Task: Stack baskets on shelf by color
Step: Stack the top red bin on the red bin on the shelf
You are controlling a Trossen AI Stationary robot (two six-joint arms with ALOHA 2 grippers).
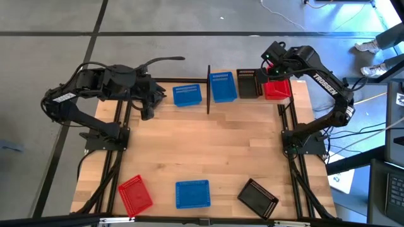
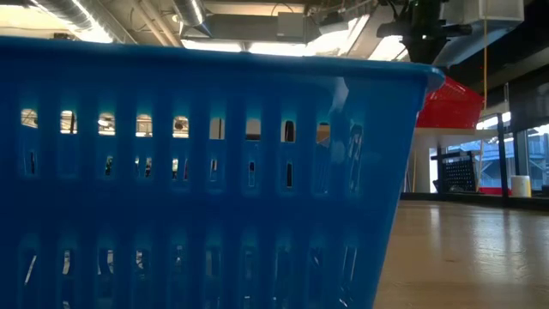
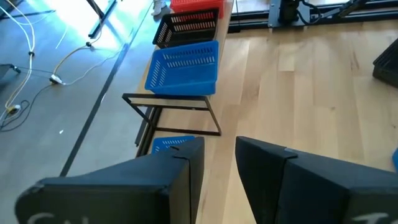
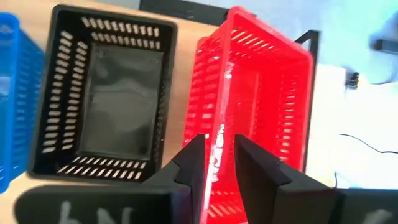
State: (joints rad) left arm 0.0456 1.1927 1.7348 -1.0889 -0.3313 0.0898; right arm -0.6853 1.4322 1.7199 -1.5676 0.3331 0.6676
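Looking down from the high camera, I have the right arm bent back over the far right corner of the table, its right gripper (image 4: 214,158) poised over the red basket (image 4: 255,99) on the shelf (image 1: 290,94). Its fingers straddle the left wall of that basket with a gap showing, so they look loosened rather than clamped; I cannot tell if they touch the plastic. Just beside it sits a black basket (image 4: 102,93), then a blue basket (image 1: 222,86). My left arm is folded at the far left, left gripper (image 3: 217,180) parted and empty to the left of another blue basket (image 1: 187,95). Red, blue and black baskets lie along the near edge.
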